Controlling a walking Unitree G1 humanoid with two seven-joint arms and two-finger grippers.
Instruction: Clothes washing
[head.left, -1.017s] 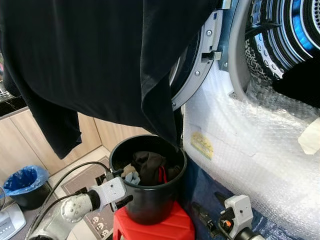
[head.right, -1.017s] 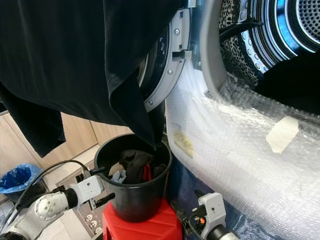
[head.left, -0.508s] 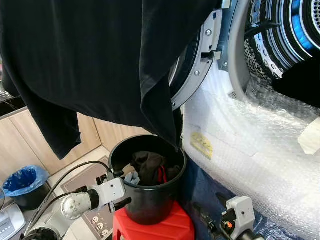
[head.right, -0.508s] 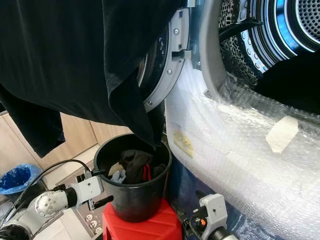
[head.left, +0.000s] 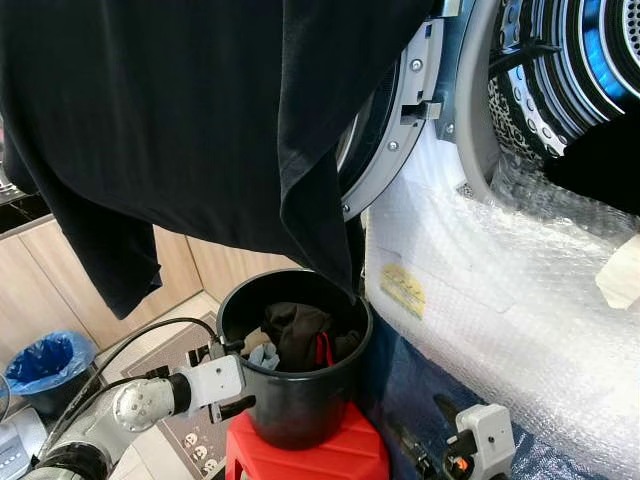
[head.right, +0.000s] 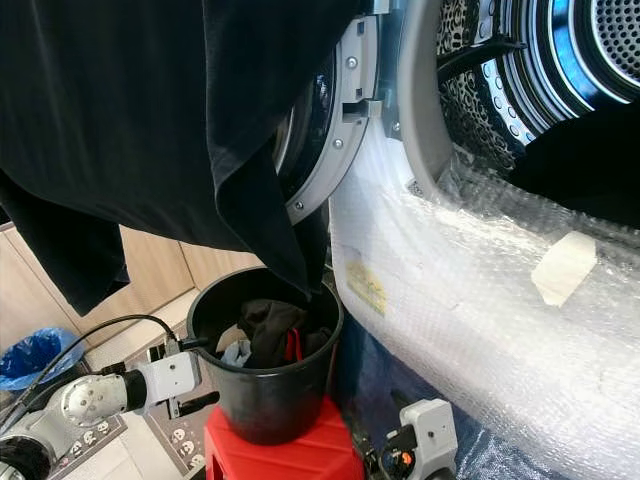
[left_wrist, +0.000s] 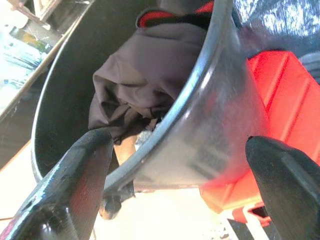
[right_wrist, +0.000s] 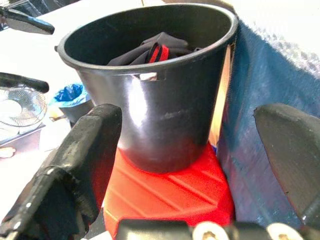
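Glossy black plastic bucket (right_wrist: 165, 115), its wall between the spread fingers of the left gripper (left_wrist: 175, 185); crumpled matt cloth (left_wrist: 145, 85) inside. Smooth ribbed red plastic stool (right_wrist: 170, 192) beneath. Bubble wrap (head.left: 500, 290) and perforated shiny metal drum (head.left: 560, 70) beyond; matt black hanging garment (head.left: 190, 120) above.

The left arm (head.left: 120, 412) is a silver, rounded tube with a shiny ball-like joint, ending in a boxy light-grey wrist block (head.left: 213, 380). A black cable (head.left: 140, 345) loops from it. Its fingers (left_wrist: 75, 182) are long, matte black, a bit scuffed. The right wrist block (head.left: 478, 440) is white-grey with an orange dot.
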